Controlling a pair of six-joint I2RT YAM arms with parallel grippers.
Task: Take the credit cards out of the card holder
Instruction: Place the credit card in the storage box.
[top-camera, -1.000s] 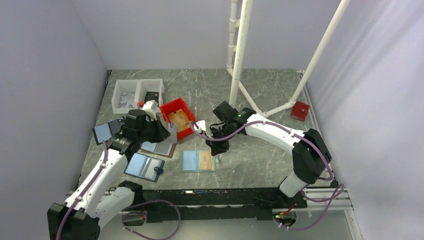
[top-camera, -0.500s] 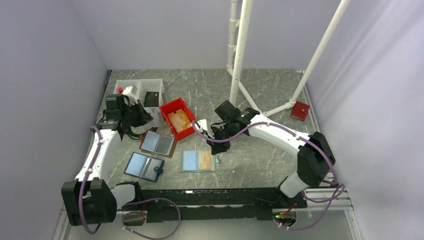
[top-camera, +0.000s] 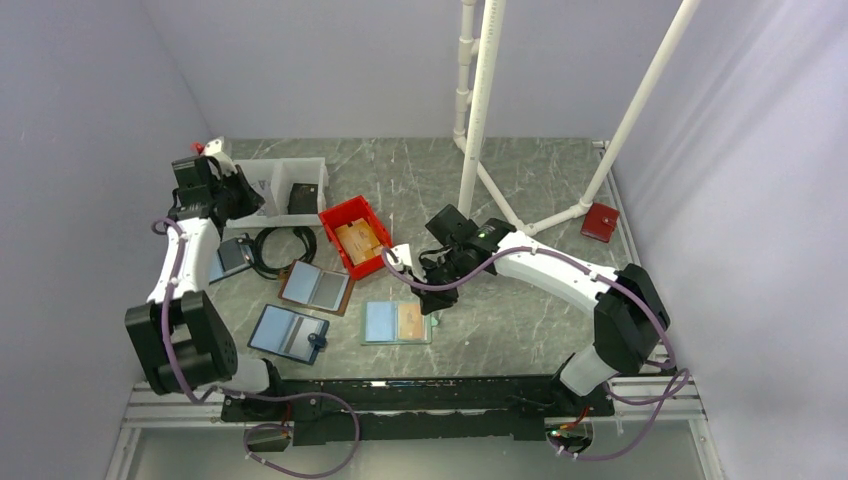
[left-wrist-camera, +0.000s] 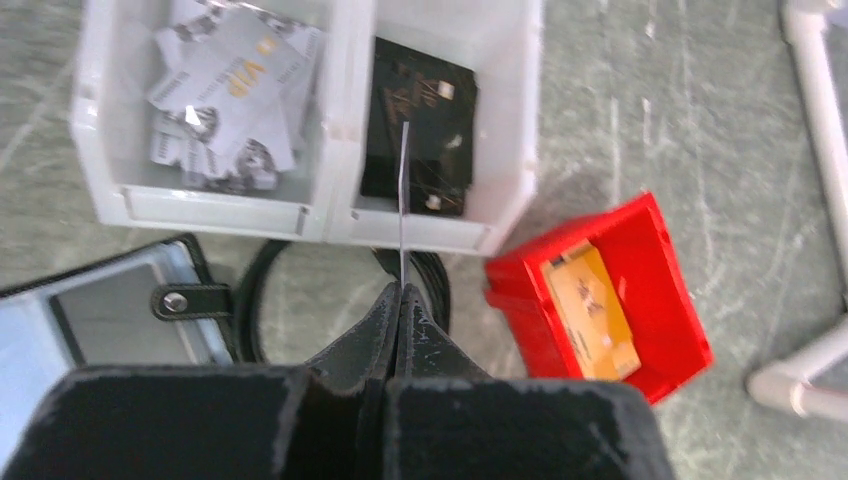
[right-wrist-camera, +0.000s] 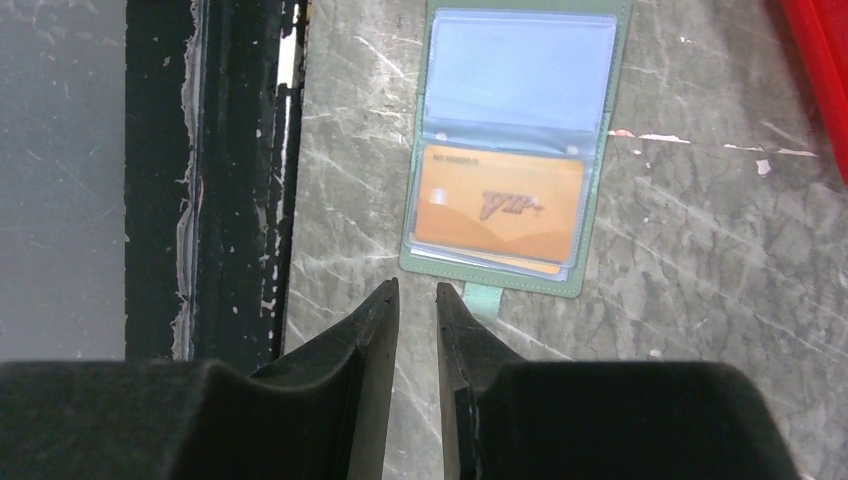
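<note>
"VIP" on white card (left-wrist-camera: 232, 75) | "VIP" on orange card (right-wrist-camera: 497, 205); its number line unreadable

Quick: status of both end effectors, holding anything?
Left end effector: closed on a thin card seen edge-on, over the white two-compartment plastic bin.
Right end effector: slightly open, empty, near the tab of the teal-edged bifold card holder.

Soft, even light from overhead fills every view, leaving only faint shadows on the marbled surface (top-camera: 400, 170). Pale streaks slant across the right wall (top-camera: 760, 150). Both wrist views blur their dark near jaws; the left one looks softer overall, slightly smeared.
</note>
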